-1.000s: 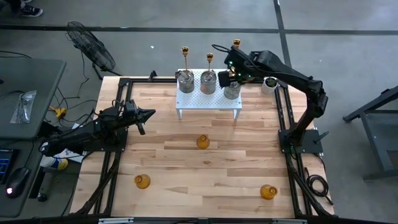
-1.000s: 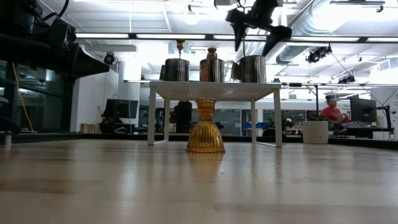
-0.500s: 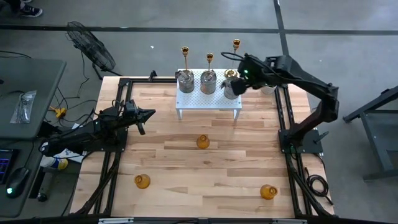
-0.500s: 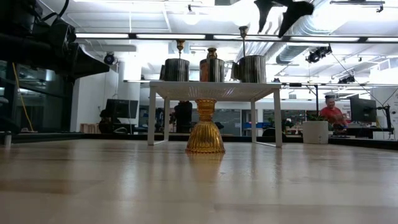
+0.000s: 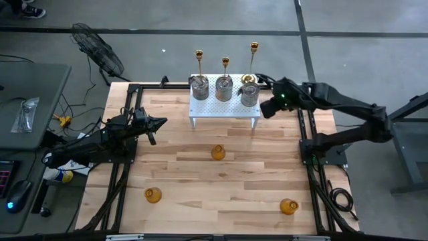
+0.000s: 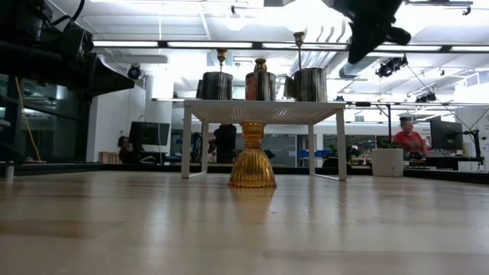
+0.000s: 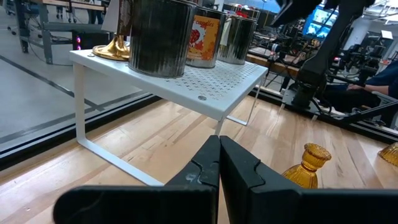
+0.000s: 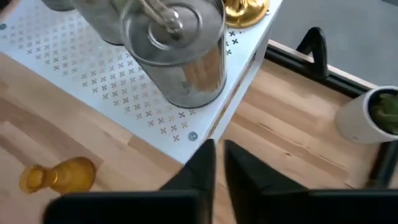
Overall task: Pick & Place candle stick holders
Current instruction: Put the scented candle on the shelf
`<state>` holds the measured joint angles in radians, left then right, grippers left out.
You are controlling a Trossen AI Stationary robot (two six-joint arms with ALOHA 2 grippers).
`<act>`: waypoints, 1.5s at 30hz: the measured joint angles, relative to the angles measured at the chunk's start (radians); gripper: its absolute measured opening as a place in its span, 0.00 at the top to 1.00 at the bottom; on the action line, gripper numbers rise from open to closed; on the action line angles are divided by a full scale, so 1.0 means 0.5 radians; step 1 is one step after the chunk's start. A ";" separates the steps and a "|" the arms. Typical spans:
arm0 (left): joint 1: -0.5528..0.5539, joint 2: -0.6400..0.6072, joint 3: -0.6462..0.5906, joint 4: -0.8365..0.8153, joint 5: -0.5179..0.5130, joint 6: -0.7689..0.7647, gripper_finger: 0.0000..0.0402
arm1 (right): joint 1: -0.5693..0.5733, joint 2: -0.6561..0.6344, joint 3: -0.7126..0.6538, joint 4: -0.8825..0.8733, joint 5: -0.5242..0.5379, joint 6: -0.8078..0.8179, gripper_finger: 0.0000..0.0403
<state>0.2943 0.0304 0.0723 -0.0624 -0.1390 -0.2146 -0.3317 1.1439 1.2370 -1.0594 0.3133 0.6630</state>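
White shelf (image 5: 223,107) | right pincer (image 5: 266,110) (shut, empty) beside silver holder (image 5: 249,94)

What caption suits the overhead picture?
Three slim gold candlesticks and three silver jars on a white perforated shelf; right gripper beside it, jaws shut.

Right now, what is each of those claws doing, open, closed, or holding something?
Left gripper: closed, holding nothing, over the table's left side.
Right gripper: closed, holding nothing, beside the white shelf.
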 joint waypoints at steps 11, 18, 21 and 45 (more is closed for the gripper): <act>0.000 0.001 0.000 0.000 0.000 0.000 1.00 | 0.011 -0.200 -0.714 0.898 0.061 -0.107 1.00; 0.000 0.000 0.000 0.000 0.000 -0.001 1.00 | 0.011 -0.193 -0.924 1.250 0.158 -0.283 1.00; 0.000 0.001 0.000 0.000 0.000 0.000 1.00 | 0.011 -0.173 -0.947 1.274 0.173 -0.316 1.00; 0.000 0.000 0.000 0.000 0.000 -0.001 1.00 | -0.002 0.128 -0.945 1.762 0.138 -0.430 0.99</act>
<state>0.2943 0.0306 0.0723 -0.0624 -0.1391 -0.2149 -0.3326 1.2080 0.7647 -0.1784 0.3824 0.4480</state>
